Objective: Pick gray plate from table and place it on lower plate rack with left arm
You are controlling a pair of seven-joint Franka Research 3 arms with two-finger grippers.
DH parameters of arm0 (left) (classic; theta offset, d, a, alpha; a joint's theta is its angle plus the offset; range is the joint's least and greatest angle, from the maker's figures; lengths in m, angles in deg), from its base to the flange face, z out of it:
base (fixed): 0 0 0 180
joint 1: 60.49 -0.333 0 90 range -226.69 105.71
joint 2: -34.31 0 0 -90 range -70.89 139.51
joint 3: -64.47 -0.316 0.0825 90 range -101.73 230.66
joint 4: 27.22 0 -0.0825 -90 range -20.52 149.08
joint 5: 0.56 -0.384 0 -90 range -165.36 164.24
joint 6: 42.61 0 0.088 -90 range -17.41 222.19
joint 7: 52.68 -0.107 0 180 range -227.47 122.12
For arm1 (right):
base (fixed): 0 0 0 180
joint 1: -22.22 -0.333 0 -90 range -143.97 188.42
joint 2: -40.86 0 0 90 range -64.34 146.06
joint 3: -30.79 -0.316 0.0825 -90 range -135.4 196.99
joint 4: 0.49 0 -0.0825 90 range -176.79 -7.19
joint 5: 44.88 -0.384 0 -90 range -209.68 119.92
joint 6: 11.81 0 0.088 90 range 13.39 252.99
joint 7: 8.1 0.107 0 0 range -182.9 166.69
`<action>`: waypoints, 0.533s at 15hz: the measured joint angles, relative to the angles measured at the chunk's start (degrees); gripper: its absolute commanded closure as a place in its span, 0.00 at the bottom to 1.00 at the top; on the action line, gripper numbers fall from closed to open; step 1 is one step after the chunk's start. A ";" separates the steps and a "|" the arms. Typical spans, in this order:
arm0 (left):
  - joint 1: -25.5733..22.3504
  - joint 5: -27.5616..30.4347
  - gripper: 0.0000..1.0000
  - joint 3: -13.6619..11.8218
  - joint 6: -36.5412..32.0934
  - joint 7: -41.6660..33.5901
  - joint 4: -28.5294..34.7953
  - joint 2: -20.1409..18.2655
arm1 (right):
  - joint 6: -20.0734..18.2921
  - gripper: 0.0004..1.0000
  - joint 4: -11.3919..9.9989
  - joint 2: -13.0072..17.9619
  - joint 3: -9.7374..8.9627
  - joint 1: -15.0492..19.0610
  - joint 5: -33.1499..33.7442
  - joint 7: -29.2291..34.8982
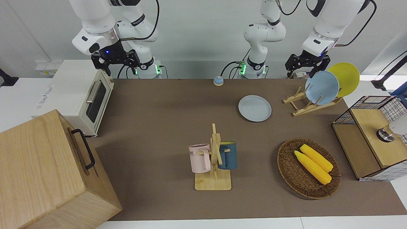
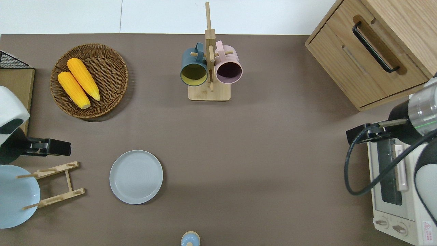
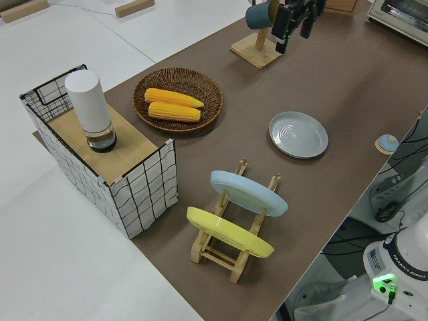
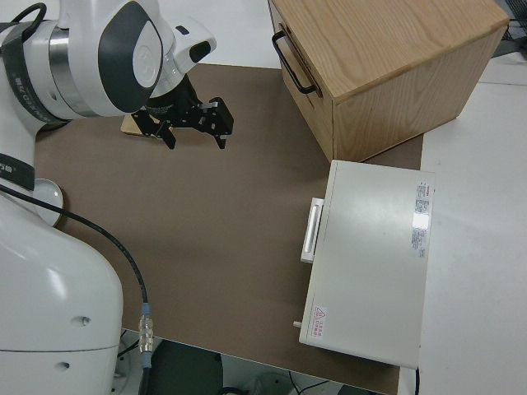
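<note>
While the gray plate (image 2: 136, 177) lies flat and untouched on the brown counter (image 2: 259, 153), beside the wooden plate rack (image 2: 56, 184), the left end effector (image 2: 51, 147) is held empty in the air near the rack, its fingers parted. A sky-blue plate (image 1: 321, 87) and a yellow plate (image 1: 345, 78) are already propped in the rack. The right arm is parked. Judged from this, nothing is done: reaching, grasping, lifting and racking are all left.

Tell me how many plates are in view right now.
3. The gray plate lies flat on the table. The blue plate and the yellow plate stand on the rack beside it, toward the left arm's end. None appear hidden.
</note>
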 measured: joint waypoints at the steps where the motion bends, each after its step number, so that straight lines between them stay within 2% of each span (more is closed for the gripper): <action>1: 0.00 0.00 0.01 0.00 -0.05 0.00 0.00 0.03 | 0.00 0.02 0.00 0.00 0.00 0.00 0.00 0.00; 8: -0.01 0.00 0.01 -0.15 -0.50 0.03 0.82 0.22 | 0.00 0.02 0.00 0.00 0.00 0.00 0.00 0.00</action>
